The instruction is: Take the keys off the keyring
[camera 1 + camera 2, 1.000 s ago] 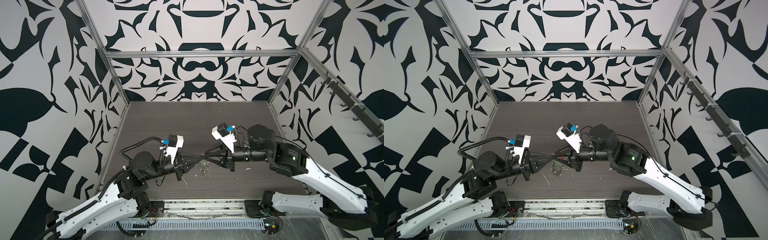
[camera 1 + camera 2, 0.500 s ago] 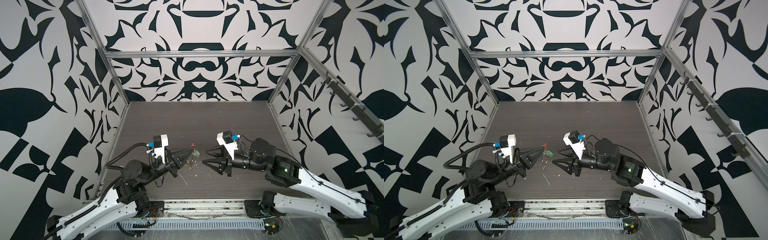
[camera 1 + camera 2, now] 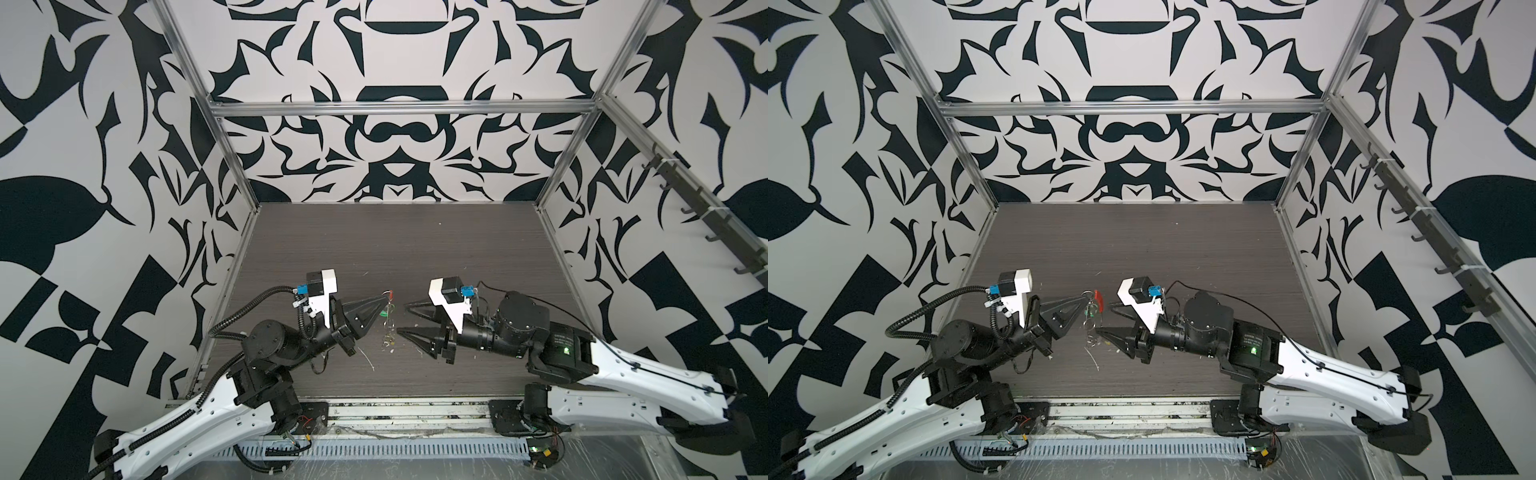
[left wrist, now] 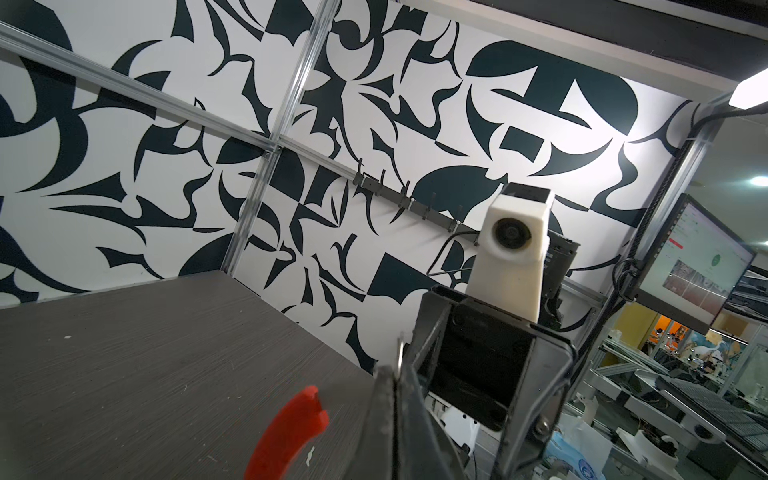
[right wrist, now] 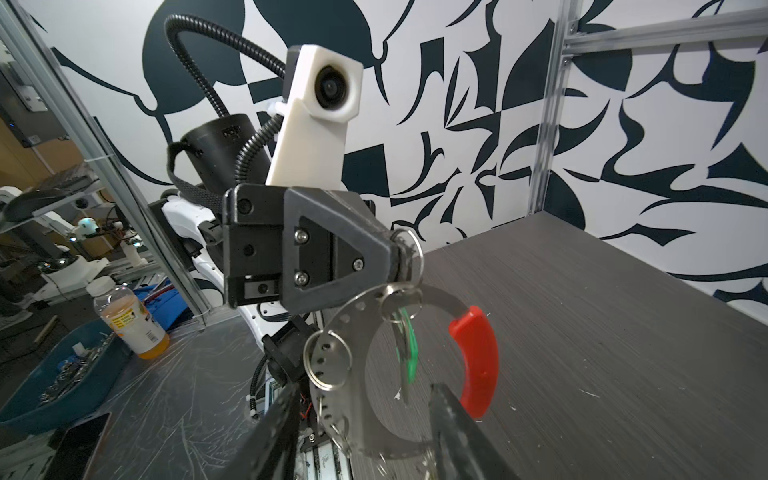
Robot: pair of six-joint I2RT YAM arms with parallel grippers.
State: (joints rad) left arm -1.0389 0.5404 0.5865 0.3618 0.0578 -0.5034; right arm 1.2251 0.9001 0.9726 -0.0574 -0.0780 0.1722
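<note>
My left tool [image 5: 395, 253] was pressed together at its tip and was pinching a small silver split ring [image 5: 409, 245]. The keyring [image 5: 353, 307] hung from this split ring, just under the tip of the left tool and above the counter [image 3: 374, 241]. In the right wrist view it showed as a flat grey hoop with small holes along it. Its red sleeve [image 5: 478, 357] sat on the side of the hoop away from the left tool, and the same sleeve [image 4: 286, 432] appeared blurred beside the closed fingers in the left wrist view. A green-tagged key [image 5: 409, 345] dangled inside the hoop, directly below the left tool's tip. Another split ring [image 5: 328, 359] was threaded on the hoop lower down, close to the body of the left tool.

My right tool [image 3: 402, 318] was spread and held nothing. It pointed toward the left tool, with the hanging keyring between the two tools in both top views. In the right wrist view the lower arc of the hoop lay between the two fingers [image 5: 453, 419] of the right tool. I could not tell whether they touched it.
</note>
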